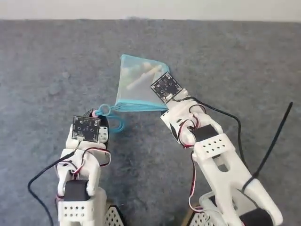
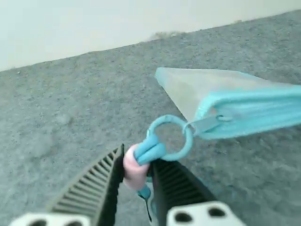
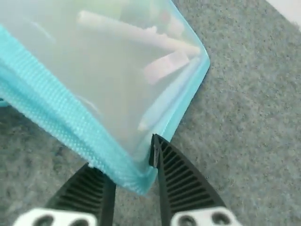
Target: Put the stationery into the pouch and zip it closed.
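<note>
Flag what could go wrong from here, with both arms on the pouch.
1. The left gripper pinches only the pink tab and blue loop hanging off the zip ring, not the slider itself. The tab could slip out under a pull.
2. The right gripper clamps just one corner of the pouch. A tug on the zip might drag that corner free.

Translucent teal-edged pouch (image 1: 136, 84) holds stationery (image 3: 141, 35) inside.
</note>
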